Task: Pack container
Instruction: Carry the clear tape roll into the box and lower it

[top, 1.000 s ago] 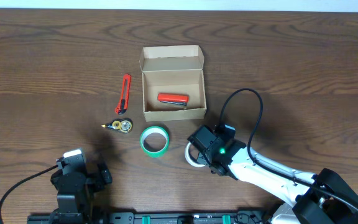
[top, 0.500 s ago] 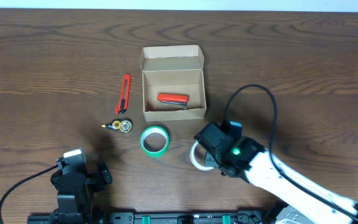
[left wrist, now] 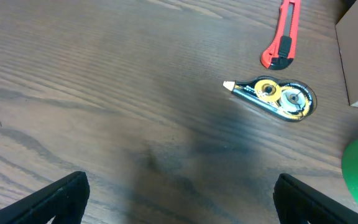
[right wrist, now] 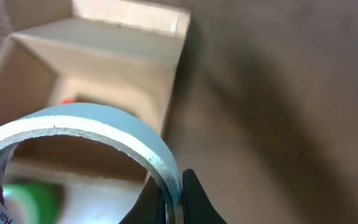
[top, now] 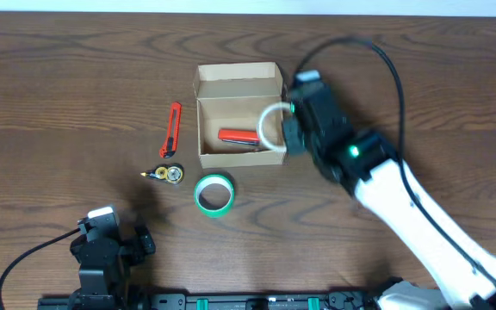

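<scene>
At the near-left corner the left gripper (left wrist: 182, 196) is spread wide, with nothing in it. The green roll (top: 214, 195) lies further in, near the middle. Beyond it, toward the far edge, the box (top: 239, 158) stands open with a red tool (top: 238, 136) inside. The white roll (top: 271, 127) is clamped in the right gripper (right wrist: 174, 200) above the box's right wall. It should be carried slightly left and lowered flat before release, so that the wall is not struck.
</scene>
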Controlling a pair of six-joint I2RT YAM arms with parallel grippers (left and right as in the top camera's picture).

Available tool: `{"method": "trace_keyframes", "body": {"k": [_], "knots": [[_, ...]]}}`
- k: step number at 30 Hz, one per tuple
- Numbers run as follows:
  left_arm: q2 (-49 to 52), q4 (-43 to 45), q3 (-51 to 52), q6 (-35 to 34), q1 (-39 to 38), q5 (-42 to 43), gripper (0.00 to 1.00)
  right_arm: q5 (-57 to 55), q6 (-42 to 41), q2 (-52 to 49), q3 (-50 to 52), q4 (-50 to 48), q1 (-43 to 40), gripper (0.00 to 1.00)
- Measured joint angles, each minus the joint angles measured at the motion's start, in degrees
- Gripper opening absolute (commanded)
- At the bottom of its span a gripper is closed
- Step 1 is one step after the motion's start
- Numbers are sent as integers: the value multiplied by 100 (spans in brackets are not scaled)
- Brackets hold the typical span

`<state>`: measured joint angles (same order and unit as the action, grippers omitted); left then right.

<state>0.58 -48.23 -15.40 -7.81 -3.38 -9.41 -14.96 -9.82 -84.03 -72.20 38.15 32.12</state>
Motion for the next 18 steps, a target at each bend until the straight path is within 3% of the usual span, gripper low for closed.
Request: {"method": "trace_keyframes", "body": {"k": [9,18], "knots": [[0,0,0,0,0,0,95,195,2179,-1495,-584,-1027,-127,1],[0,0,0,0,0,-2,95,503,2944,-1980,-612,-1158,26,1]]}}
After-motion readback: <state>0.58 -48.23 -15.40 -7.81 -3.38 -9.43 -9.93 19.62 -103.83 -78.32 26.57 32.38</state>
